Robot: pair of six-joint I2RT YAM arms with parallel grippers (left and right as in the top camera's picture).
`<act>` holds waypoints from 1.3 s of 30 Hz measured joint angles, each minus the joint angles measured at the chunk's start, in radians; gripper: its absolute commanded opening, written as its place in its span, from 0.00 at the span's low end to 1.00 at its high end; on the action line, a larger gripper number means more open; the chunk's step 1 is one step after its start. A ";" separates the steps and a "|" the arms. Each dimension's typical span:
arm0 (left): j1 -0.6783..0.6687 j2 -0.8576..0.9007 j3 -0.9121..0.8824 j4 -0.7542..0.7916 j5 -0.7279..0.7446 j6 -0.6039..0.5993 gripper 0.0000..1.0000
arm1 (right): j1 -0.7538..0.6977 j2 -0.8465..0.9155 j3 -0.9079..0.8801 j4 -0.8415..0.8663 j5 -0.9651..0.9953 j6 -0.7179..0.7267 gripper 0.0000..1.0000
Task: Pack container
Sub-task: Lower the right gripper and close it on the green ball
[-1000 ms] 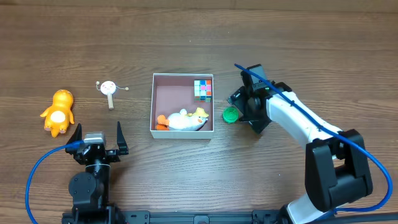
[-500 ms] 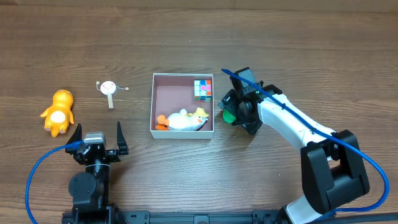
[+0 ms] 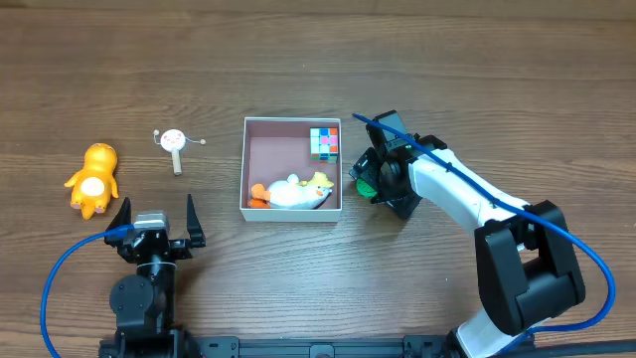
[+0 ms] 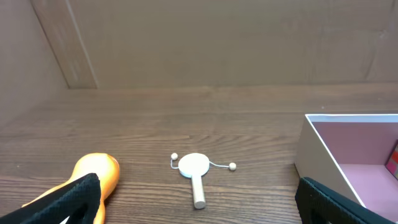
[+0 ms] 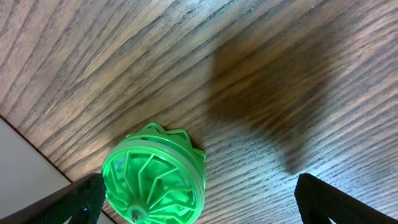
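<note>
The container (image 3: 268,149) is a square white-walled box with a pinkish inside at the table's middle; its corner shows in the left wrist view (image 4: 323,143). It holds a colourful cube (image 3: 324,142) and a white and yellow plush toy (image 3: 296,191). A green ribbed wheel toy (image 3: 365,185) lies on the table just right of the container; in the right wrist view (image 5: 155,176) it sits between my open right gripper's (image 5: 199,199) fingers, against the left finger. My right gripper (image 3: 376,181) is over it. My left gripper (image 3: 156,221) is open and empty at the front left.
An orange plush toy (image 3: 92,179) lies at the far left, also in the left wrist view (image 4: 99,177). A small white paddle drum with beads (image 3: 175,141) lies between it and the container, and shows in the left wrist view (image 4: 194,168).
My right gripper has moved left toward the container and now sits over the green wheel toy. The left arm has not moved.
</note>
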 measured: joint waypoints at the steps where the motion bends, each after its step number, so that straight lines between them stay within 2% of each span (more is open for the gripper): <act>1: 0.000 0.000 0.000 0.000 0.000 0.000 1.00 | 0.000 0.000 0.000 0.001 0.001 -0.004 1.00; 8: 0.000 0.000 0.000 0.000 0.000 0.000 1.00 | 0.000 0.000 0.000 -0.016 0.009 -0.045 1.00; 16: 0.000 0.000 0.000 0.000 0.000 0.000 1.00 | 0.000 0.000 0.006 -0.049 0.041 0.015 1.00; 25: 0.000 0.000 0.000 0.000 0.000 0.000 1.00 | 0.000 0.002 0.003 0.050 0.030 -0.090 1.00; 39: 0.000 0.000 0.000 0.000 0.000 0.000 1.00 | 0.000 0.002 0.003 -0.031 0.024 -0.098 1.00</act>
